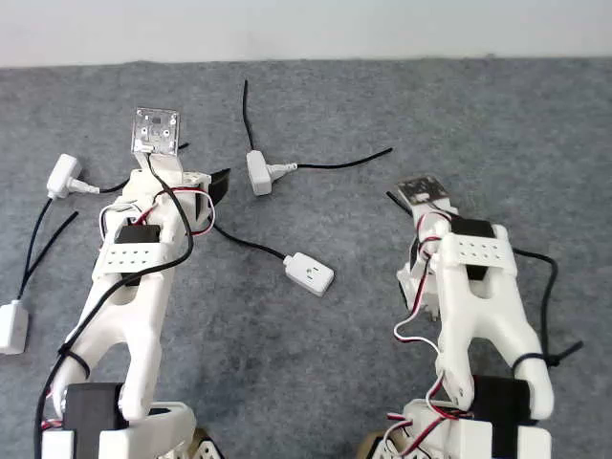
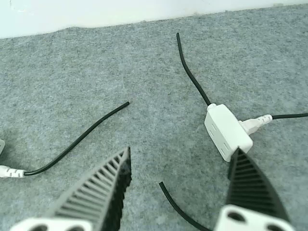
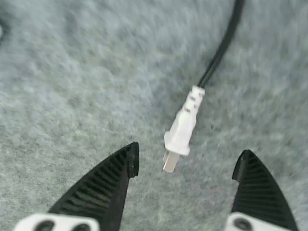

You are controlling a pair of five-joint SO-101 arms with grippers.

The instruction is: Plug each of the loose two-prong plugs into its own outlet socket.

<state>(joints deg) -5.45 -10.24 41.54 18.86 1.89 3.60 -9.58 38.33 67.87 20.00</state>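
Outlet sockets lie spread over the grey tabletop, and I judge the task partly done. The upper-middle socket has a white plug seated in its side. The far-left socket likewise appears to carry a plug. The centre socket lies with its slots bare, so it is still free. A fourth white block sits at the tabletop edge; I cannot tell whether it is occupied. One loose plug remains unseated, well apart from the free centre socket.

My left end effector is spread wide and holds nothing. It hangs above the tabletop, near the upper-middle socket and not touching it.

My right end effector is also spread wide and empty. The loose plug lies flat on the tabletop between its two fingers, touching neither, with the prongs pointing toward my wrist and the black cord trailing away.
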